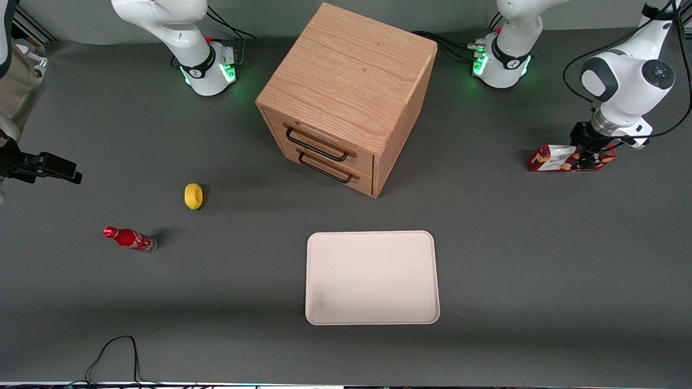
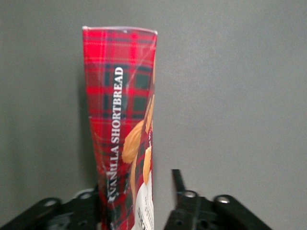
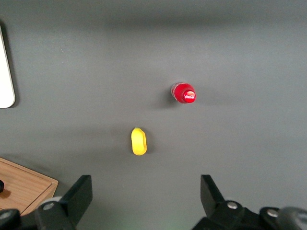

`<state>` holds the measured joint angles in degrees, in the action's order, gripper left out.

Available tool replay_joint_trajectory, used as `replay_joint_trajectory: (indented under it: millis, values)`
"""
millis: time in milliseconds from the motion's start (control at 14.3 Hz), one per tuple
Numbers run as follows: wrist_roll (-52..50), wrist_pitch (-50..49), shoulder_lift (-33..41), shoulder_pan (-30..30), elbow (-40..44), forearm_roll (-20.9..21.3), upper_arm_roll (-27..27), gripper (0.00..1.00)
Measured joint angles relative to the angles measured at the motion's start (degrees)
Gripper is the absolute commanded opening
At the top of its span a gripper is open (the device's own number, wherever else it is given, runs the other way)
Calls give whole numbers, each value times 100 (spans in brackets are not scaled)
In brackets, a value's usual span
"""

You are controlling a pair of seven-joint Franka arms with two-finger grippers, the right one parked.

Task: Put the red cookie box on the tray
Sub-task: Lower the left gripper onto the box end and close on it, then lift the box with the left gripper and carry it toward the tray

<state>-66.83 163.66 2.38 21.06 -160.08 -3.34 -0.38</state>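
The red cookie box point(image 1: 542, 161) lies on the table toward the working arm's end, farther from the front camera than the tray point(image 1: 372, 278). Its tartan side with white lettering and printed cookies stands left of the middle in the left wrist view point(image 2: 120, 120). The left arm's gripper point(image 1: 587, 159) is down over the box, at the end away from its white label. The gripper point(image 2: 139, 188) is open and straddles the box. One finger point(image 2: 177, 181) stands a small gap away from the carton's side, and the other is hidden by the carton. The cream-white tray lies flat near the table's middle with nothing on it.
A wooden drawer cabinet point(image 1: 346, 97) stands farther from the front camera than the tray. A yellow lemon point(image 1: 193, 195) and a small red soda bottle point(image 1: 130, 239) lie toward the parked arm's end of the table.
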Motion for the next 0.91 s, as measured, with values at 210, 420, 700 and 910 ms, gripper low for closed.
replay_joint_trajectory:
  millis: [210,420,700,910]
  values:
    - [-10,-7,11,-22,2,0,0,0]
    - [-10,-8,12,-24,3,0,0,0]
    - [-10,-86,111,-24,26,-1,0,0]
    - [-10,-1273,602,-25,349,-2,3,0]
